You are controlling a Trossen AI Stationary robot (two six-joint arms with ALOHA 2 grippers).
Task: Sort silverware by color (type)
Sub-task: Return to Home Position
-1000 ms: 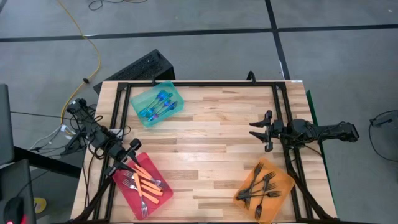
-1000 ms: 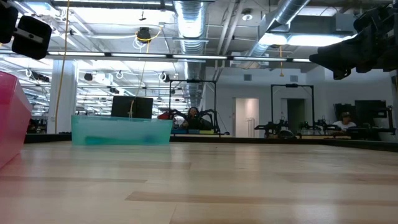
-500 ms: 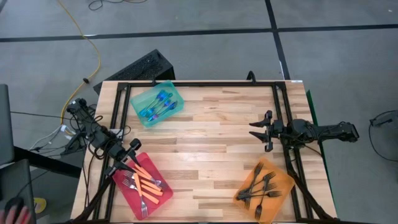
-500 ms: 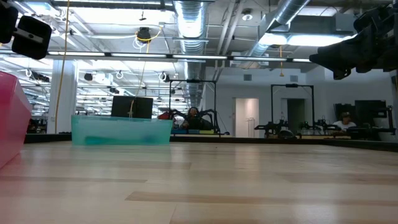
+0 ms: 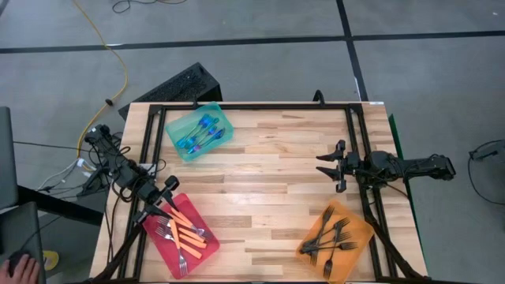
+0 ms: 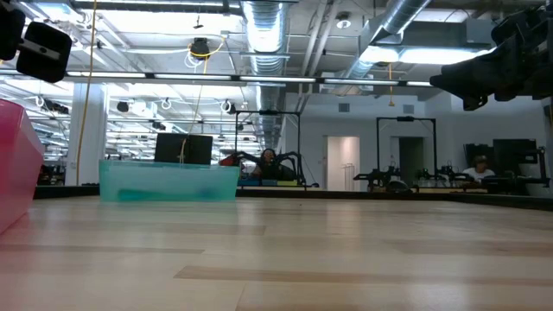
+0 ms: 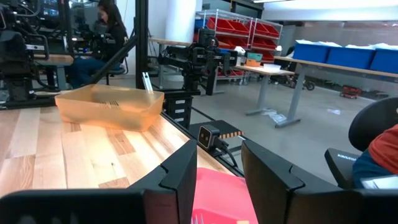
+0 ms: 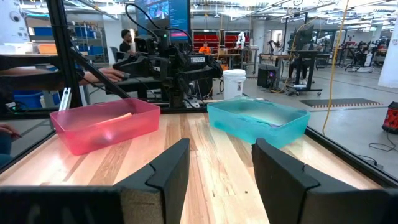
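Slim blue-handled forks (image 5: 201, 131) are seen in the far-left translucent teal plastic tray (image 5: 189, 117), orange-handled forks (image 5: 188, 234) near-left, black forks (image 5: 331, 234) near-right. Left gripper (image 5: 167, 199) and right gripper (image 5: 325, 164) are released; homing is judged remaining.

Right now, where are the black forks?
In the high view, the black forks lie piled in the orange tray on the table's right side, toward the picture's bottom, nearest the right gripper.
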